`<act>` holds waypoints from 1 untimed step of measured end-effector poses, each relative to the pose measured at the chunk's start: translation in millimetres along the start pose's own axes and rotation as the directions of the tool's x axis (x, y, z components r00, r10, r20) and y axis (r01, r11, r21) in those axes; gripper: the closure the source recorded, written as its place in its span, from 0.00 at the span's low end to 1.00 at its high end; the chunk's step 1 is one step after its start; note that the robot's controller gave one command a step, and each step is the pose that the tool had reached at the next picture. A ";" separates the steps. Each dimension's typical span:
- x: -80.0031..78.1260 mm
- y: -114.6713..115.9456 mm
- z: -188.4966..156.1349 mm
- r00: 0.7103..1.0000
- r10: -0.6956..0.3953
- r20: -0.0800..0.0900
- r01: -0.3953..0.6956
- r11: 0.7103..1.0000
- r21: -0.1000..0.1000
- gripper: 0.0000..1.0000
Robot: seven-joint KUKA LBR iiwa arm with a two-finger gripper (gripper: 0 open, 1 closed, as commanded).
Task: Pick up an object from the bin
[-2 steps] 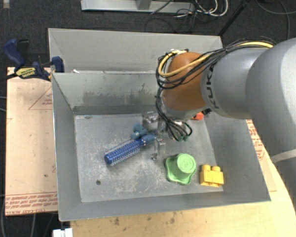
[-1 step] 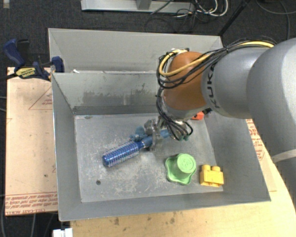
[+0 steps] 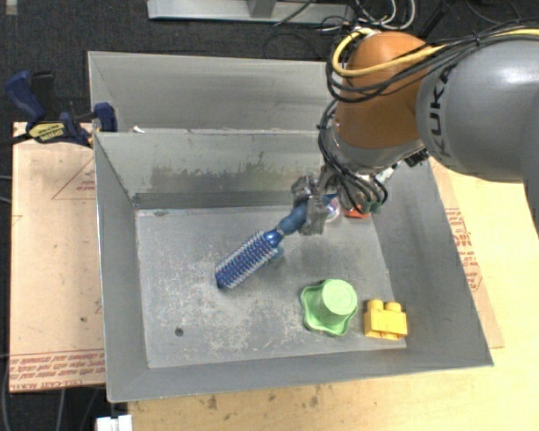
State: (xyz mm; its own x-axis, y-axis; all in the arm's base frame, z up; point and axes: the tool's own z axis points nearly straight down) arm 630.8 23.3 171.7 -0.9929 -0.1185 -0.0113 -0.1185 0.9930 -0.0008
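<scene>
Slantwise across the middle of the grey metal bin (image 3: pixel 193 326), a blue hairbrush (image 3: pixel 251 259). Oblong head thick with short blue bristles, pointing down and to the left in the camera view; narrower, smooth handle running up and to the right. Darker blue along the handle, paler and speckled over the bristles. Head end low over the bin floor, near its centre; cannot tell whether touching it or just clear.

Nearer the front wall, right of centre: a pale green lid-like piece (image 3: pixel 330 306) with a wavy rim and a round raised top. Just beside it on the right, almost touching, a yellow toy brick (image 3: pixel 384 320) with studs on top. Both well apart from the brush, with bare floor between. Above the back right part of the bin, the orange wrist cover (image 3: pixel 377 88) and looped cables (image 3: pixel 359 52), with the grey arm (image 3: pixel 490 106) coming in from the right.

Gripper (image 3: pixel 311 212) down at the upper right end of the brush, close to the foot of the back wall. Fingers drawn in on the tip of the handle, tip seated between them. Rest of the brush stretching away from the fingers, down and to the left.
</scene>
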 end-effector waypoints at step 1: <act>-15.3 -4.0 -78.6 1.000 0.026 0.001 -0.026 1.000 0.000 1.00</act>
